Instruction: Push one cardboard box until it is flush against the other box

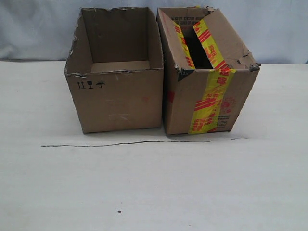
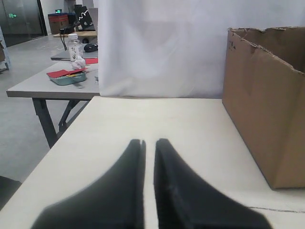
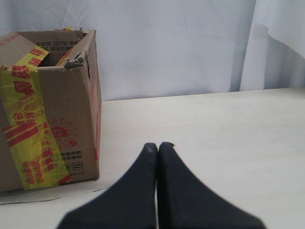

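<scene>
The plain cardboard box [image 1: 115,96] stands open-topped at the left, with a ragged rim and black symbols on its front. Right beside it stands the other box [image 1: 207,82], with yellow tape printed in red. Their facing sides meet along a thin dark seam; I cannot tell if they touch all the way down. Neither gripper shows in the exterior view. My left gripper [image 2: 149,141] is shut to a narrow slit with nothing in it, and the plain box [image 2: 267,105] stands apart from it. My right gripper [image 3: 158,145] is shut and empty, apart from the taped box [image 3: 47,109].
A thin dark line [image 1: 125,144] runs across the white table [image 1: 154,192] in front of both boxes. A white curtain [image 1: 269,29] hangs behind. The left wrist view shows the table's side edge [image 2: 57,143], and beyond it another table with a bottle [image 2: 73,45].
</scene>
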